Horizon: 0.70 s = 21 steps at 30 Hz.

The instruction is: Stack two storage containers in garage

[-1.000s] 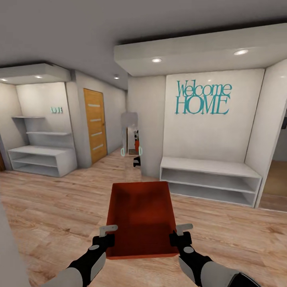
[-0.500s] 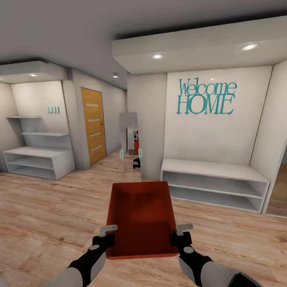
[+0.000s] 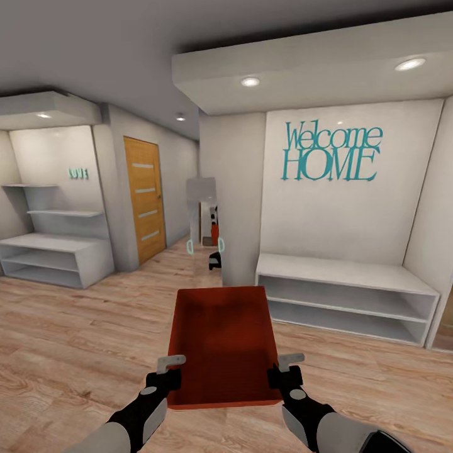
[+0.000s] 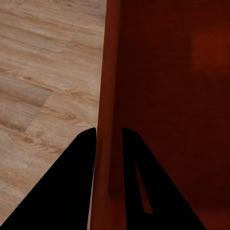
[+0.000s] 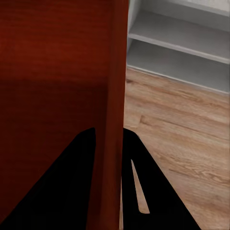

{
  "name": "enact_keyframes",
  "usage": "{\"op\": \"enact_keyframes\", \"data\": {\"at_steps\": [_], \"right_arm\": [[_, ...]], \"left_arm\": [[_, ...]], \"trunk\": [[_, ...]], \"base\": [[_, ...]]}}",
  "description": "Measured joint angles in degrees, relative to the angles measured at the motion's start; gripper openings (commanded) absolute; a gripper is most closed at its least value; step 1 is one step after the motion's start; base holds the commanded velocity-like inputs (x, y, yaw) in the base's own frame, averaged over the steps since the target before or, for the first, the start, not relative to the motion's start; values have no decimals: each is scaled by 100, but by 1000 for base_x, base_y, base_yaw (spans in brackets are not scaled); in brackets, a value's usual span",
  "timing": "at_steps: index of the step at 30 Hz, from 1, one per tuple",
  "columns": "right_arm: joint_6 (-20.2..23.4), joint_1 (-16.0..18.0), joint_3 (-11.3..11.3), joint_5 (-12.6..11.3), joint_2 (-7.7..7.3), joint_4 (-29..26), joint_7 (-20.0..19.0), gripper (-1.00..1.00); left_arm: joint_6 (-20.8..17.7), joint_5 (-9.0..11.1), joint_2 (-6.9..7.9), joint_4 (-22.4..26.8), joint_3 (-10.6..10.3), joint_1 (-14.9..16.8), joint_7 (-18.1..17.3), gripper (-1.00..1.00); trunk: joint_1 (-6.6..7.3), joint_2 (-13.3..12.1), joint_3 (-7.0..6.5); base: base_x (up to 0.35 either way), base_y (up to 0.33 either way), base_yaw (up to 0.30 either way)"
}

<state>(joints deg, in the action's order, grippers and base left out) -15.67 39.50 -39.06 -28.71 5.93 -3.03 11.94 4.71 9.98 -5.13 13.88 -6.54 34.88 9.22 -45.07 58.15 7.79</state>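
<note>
You are facing a white alcove wall carrying teal "Welcome HOME" lettering (image 3: 331, 151), with a long low white shelf unit (image 3: 345, 297) at its foot. A second white shelf unit (image 3: 53, 250) stands in the far left alcove, beside a wooden door with pale horizontal stripes (image 3: 146, 199). Light wood-plank flooring (image 3: 69, 333) covers the room. You are carrying one orange-red rectangular lidless storage container (image 3: 223, 343) above that flooring, level, between both arms. The left gripper (image 3: 170, 369) pinches the container's left wall near its near corner, one finger inside, one outside. The right gripper (image 3: 280, 366) clamps the right wall likewise.
</note>
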Motion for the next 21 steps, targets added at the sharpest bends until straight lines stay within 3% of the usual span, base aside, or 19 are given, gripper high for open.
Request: {"op": "enact_keyframes", "data": {"at_steps": [8,21], "right_arm": [[-5,0,2,-1,1,-1,1,-100],[-6,1,-1,-1,1,1,-1,-100]], "left_arm": [[3,-1,1,1,-2,2,0,-100],[5,-1,-1,2,-1,0,6,-100]], "trunk": [[0,0,0],[0,0,0]], "base": [[321,0,47],[321,0,254]]}}
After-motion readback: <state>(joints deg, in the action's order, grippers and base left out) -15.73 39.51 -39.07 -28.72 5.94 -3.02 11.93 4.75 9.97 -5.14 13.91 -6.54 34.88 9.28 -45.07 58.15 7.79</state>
